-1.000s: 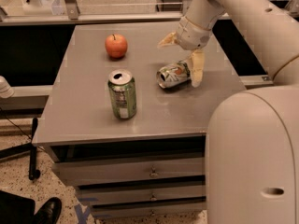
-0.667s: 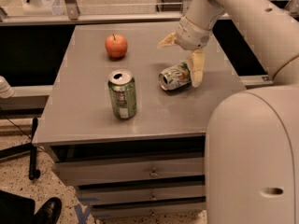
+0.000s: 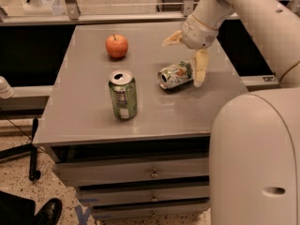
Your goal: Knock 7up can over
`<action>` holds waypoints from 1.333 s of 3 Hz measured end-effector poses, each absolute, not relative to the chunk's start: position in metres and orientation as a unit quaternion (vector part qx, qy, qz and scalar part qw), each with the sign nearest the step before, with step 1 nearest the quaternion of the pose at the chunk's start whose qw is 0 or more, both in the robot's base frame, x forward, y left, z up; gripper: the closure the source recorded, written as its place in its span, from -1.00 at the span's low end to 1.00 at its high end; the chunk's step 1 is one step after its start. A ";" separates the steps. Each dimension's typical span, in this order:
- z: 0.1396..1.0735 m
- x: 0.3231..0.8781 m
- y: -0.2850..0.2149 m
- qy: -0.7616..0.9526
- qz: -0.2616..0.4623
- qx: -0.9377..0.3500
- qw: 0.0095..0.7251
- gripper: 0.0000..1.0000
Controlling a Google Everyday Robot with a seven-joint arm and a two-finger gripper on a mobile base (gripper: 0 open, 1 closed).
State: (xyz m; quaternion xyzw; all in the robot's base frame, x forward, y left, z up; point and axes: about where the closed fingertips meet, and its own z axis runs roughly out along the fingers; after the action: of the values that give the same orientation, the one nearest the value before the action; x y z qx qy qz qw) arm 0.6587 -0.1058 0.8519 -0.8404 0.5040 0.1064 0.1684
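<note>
The 7up can, pale silver-white with green markings and a small red spot, lies on its side on the grey table, right of centre, its silver top facing left. My gripper hangs just above and right of it, open. One finger points down and touches the can's right end. The other finger sticks out to the left, above the can.
A darker green can stands upright at the table's front middle. A red apple sits at the back left. My white body fills the lower right. Drawers are below the tabletop. A shoe is on the floor.
</note>
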 end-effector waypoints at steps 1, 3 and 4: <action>0.858 0.665 -0.129 0.557 0.137 -0.790 0.218 -1.00; 0.909 0.670 -0.198 0.649 0.226 -0.615 0.387 -1.00; 0.941 0.670 -0.233 0.666 0.264 -0.519 0.466 -1.00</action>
State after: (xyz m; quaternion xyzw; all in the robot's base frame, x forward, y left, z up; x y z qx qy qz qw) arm 0.6698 -0.2334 0.9409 -0.5190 0.6663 0.2638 0.4659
